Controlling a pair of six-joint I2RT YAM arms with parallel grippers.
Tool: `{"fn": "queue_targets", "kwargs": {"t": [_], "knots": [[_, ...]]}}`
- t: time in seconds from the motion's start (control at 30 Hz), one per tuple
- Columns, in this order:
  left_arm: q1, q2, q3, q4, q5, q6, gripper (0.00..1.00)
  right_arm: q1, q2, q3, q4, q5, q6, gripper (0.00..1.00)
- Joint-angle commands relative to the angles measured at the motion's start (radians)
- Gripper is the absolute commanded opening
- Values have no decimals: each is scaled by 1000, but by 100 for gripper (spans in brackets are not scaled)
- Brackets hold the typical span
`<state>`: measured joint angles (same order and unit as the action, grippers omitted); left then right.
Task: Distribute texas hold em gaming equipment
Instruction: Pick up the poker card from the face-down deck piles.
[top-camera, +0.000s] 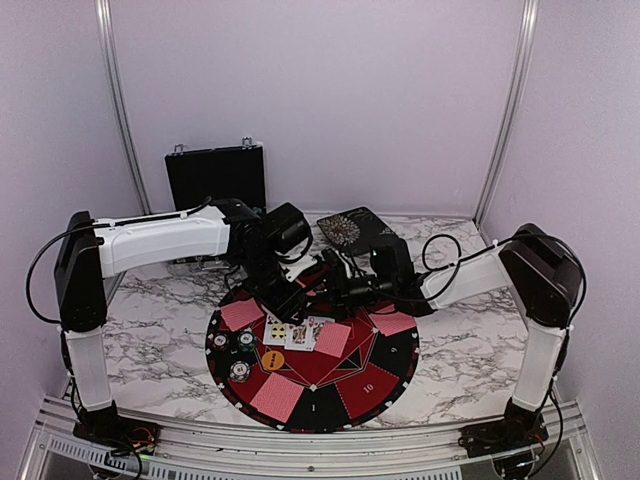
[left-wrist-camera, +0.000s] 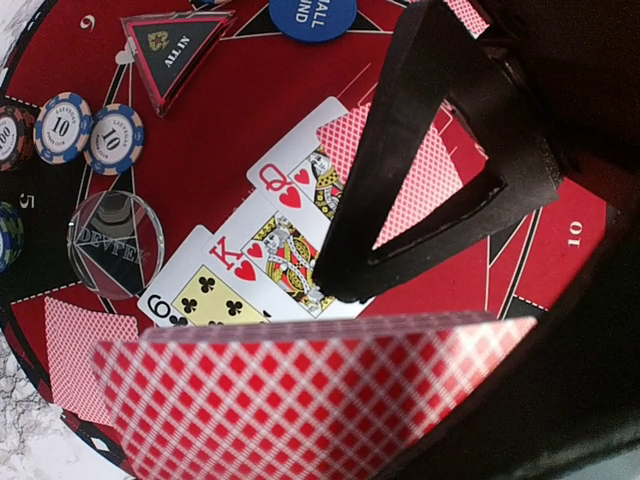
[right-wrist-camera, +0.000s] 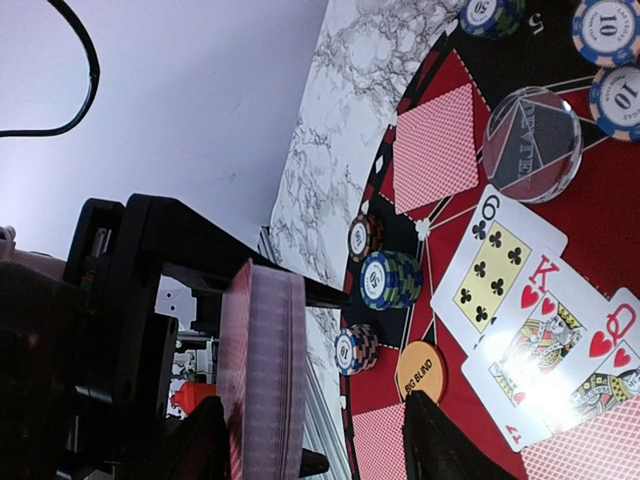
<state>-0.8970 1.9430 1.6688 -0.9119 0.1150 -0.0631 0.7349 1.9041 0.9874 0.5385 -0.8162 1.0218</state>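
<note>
**Poker layout well under way, deck gripped by the left arm**

Two robot arms meet above a round red-and-black mat (top-camera: 365, 385) that lies on a marble counter (top-camera: 470, 340). The left fingers (left-wrist-camera: 440, 70) are clamped on a thick deck (left-wrist-camera: 300, 400) of red-backed cards, holding it above the middle of the mat. The right fingers (right-wrist-camera: 440, 450) are spread apart and grasp nothing. The right wrist view shows the deck edge-on ahead of them, and it is unclear whether they touch it.

Much of the layout looks done:
- **Face-up cards:** three overlap in a row at the mat's centre: the six of clubs (left-wrist-camera: 205, 295), the king of hearts (left-wrist-camera: 265, 250) and the queen of hearts (left-wrist-camera: 300, 175).
- **Face-down cards:** one face-down card (top-camera: 333, 338) lies just beside the queen. Three more sit apart near the mat's rim.
- **Chips:** the chips (top-camera: 240, 372) stand in short stacks on the mat's left side and at its back.
- **Button discs:** an orange disc (right-wrist-camera: 420, 370) marked "big blind", a blue disc (left-wrist-camera: 312, 15) and a clear disc (left-wrist-camera: 115, 243) are on the mat.

Judging by the deck's thickness, more cards are probably to be dealt. Chips may also be due at the other seats.
</note>
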Motion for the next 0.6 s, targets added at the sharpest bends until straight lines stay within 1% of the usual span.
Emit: {"fn": "queue_targets", "kwargs": {"t": [0.0,0.33,0.57], "knots": [[-6,-13,17,-22,-8,5,34,-15,-6,13,-44,45,-33,56],[-5,-8,14,-22,-8,8,34,-41,-37,0,-65,58,-47,45],[-6,-6,8,-22,-8,9,34,-46,-65,-1,-72,57,-48,39]]}}
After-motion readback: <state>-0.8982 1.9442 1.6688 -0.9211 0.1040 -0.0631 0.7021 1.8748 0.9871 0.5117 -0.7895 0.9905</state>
